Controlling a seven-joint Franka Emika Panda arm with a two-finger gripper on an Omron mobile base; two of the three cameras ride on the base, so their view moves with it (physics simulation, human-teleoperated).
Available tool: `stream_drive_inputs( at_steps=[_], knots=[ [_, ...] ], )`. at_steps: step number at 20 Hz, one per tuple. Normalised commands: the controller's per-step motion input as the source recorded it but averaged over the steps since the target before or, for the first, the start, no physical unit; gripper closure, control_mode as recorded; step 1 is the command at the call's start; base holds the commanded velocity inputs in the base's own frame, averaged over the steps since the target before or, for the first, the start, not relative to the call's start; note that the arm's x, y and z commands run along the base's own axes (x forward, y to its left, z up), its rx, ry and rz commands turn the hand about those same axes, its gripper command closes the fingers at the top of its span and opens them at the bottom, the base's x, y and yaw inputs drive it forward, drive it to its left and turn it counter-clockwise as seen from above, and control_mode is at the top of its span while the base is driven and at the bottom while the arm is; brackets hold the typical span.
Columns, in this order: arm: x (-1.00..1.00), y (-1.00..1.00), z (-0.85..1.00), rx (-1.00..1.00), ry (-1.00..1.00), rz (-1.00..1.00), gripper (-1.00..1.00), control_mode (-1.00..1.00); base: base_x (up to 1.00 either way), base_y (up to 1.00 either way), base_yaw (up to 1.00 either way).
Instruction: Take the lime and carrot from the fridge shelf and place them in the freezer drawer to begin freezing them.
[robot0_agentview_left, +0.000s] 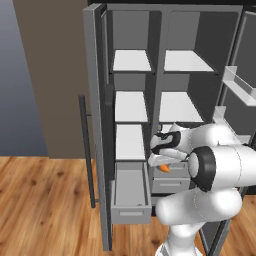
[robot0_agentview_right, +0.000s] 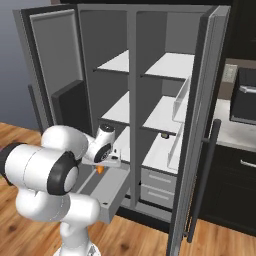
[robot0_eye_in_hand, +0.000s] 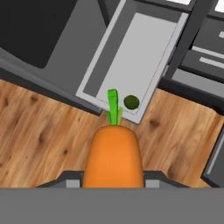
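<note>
Roughly halfway, judging by the layout: lime (robot0_eye_in_hand: 131, 102) already down in the freezer drawer (robot0_eye_in_hand: 131, 57), lying near its front corner, below and just ahead of the end effector (robot0_eye_in_hand: 113, 175). Carrot (robot0_eye_in_hand: 113, 155) clamped in the end effector, jaws drawn tight against its sides, leafy green top pointing forward toward the drawer. From the left base view, end effector (robot0_agentview_left: 161, 164) with the orange carrot (robot0_agentview_left: 164, 168) tucked under it, hanging above the pulled-out drawer (robot0_agentview_left: 131, 192) and off to its right; from the right base view, carrot (robot0_agentview_right: 100, 169) a small orange spot under the end effector (robot0_agentview_right: 106, 161), just over the drawer (robot0_agentview_right: 107, 192). Left to do, most likely: carrying the carrot over the open box, letting go beside the lime, perhaps pushing the drawer shut. Top right fridge shelf (robot0_agentview_left: 187, 61) well above the end effector, bare and white, as are the other shelves but for a small dark object on the lower right one. Beneath the end effector, warm wooden floor (robot0_eye_in_hand: 39, 135); around it, grey fridge with both doors swung wide, two shallower pale drawers (robot0_agentview_right: 155, 185) off to one side, dark cabinets and a pale table (robot0_agentview_right: 235, 131) far to the right.
</note>
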Motion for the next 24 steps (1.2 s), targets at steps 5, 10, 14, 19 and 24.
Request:
stream_drive_inputs(
  at_steps=[5, 10, 14, 19, 24],
  knots=[
    [0.11, 0.0, -0.44, 0.0, -0.01, 0.05, 1.0, -1.0, 0.0, 0.0, 0.0],
    [0.0, 0.0, -0.29, 0.0, -0.07, 0.06, 1.0, -1.0, 0.0, 0.0, 0.0],
    [0.14, 0.0, -0.16, 0.0, 0.0, 0.02, 1.0, -1.0, 0.0, 0.0, 0.0],
    [0.2, 0.0, -0.2, 0.0, 0.0, 0.0, 1.0, -1.0, 0.0, 0.0, 0.0],
    [0.16, -0.05, -0.07, 0.02, 0.0, 0.05, 1.0, -1.0, 0.0, 0.0, 0.0]
  ],
)
